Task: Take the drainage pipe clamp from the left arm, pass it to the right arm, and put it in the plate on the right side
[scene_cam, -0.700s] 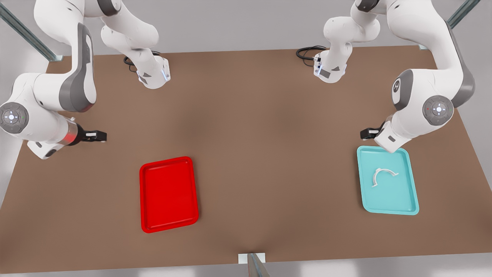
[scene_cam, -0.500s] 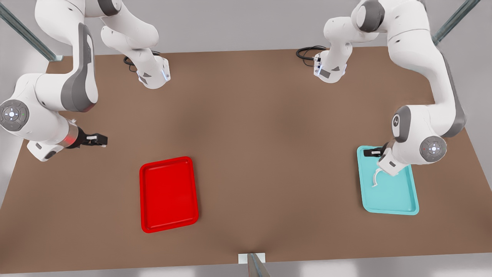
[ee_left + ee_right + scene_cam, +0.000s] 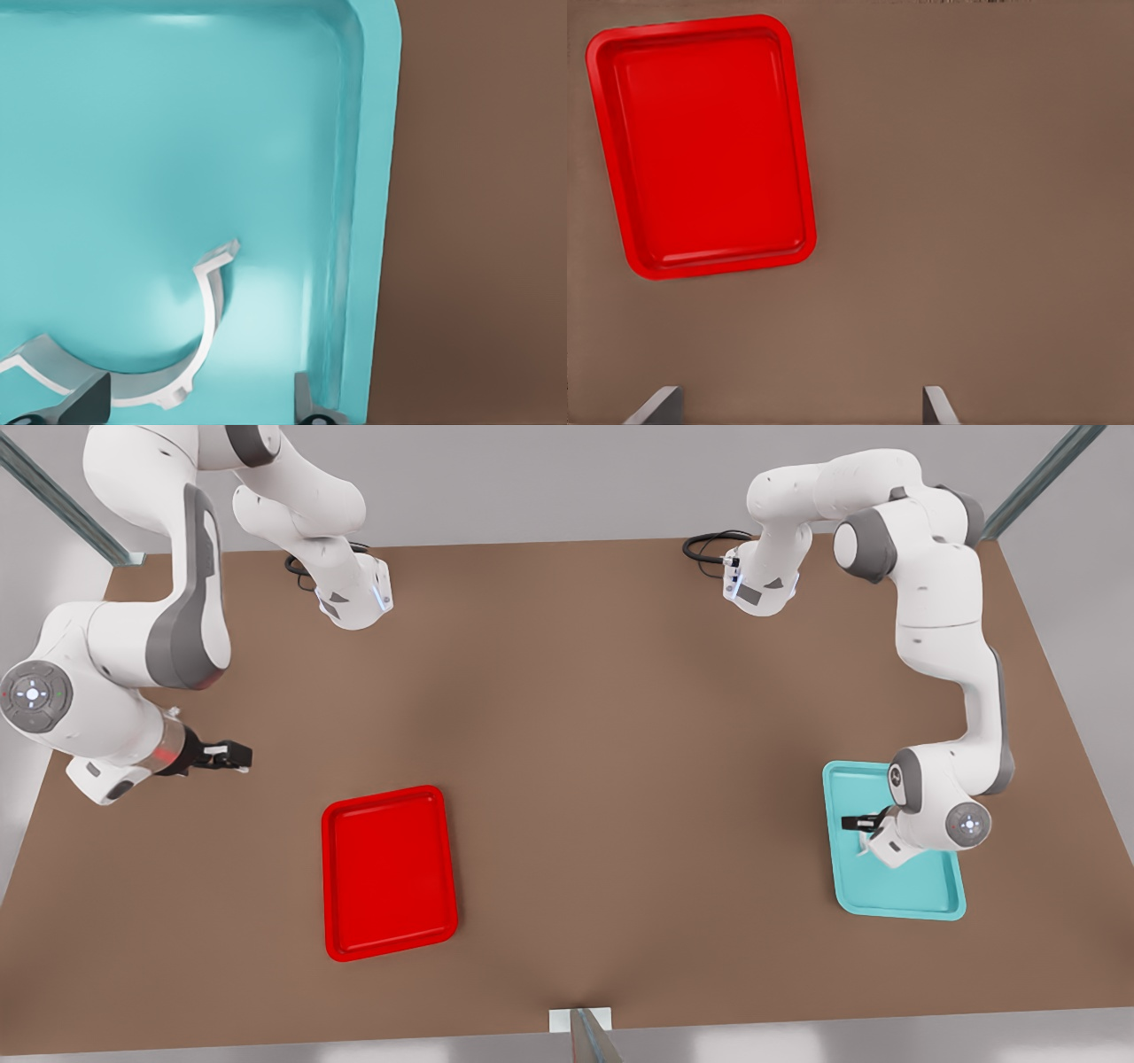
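- the drainage pipe clamp [image 3: 205,323] is plain white, shaded pale grey along its inner curve.
- the tray under it [image 3: 921,890] is teal, lighter where the light falls on its floor.
- the plate [image 3: 390,872] is bright, even red with no pattern.
- the table [image 3: 602,735] is flat matte brown.
- both arms are white with grey joint sections; the left gripper [image 3: 855,824] and the right gripper [image 3: 232,755] are black.

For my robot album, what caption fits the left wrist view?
Open left claw straddling the white pipe clamp in the teal tray.
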Robot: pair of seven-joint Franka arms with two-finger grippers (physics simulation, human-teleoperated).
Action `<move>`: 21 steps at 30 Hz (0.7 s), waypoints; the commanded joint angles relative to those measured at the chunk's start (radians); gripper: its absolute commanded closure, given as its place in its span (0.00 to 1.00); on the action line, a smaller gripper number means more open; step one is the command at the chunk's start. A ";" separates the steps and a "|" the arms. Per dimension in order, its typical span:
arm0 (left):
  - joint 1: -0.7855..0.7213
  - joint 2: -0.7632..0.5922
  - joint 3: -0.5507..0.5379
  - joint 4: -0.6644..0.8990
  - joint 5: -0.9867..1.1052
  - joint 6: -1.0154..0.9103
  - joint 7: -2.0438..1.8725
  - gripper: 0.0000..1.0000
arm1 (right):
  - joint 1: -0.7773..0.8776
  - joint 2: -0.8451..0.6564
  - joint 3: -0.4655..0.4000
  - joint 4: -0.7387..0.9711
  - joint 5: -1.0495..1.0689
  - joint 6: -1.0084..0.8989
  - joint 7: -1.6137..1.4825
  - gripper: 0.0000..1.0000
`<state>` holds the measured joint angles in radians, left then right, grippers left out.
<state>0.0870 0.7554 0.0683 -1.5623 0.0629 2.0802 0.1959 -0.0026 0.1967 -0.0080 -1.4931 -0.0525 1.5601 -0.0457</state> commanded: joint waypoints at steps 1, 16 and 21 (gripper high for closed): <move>0.000 0.013 0.002 -0.004 -0.005 0.060 0.249 0.00 | -0.003 0.000 -0.001 0.002 0.019 -0.005 0.000 0.00; 0.008 0.041 0.001 0.011 -0.049 0.083 0.258 0.66 | -0.003 0.000 -0.003 -0.001 0.019 -0.012 -0.002 0.00; 0.008 0.042 0.001 0.011 -0.048 0.083 0.258 0.74 | -0.003 0.001 -0.003 -0.002 0.019 -0.015 -0.002 0.00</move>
<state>0.0950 0.7987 0.0688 -1.5514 0.0429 2.1632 0.3439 -0.0061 0.1979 -0.0106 -1.4964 -0.0344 1.5489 -0.0462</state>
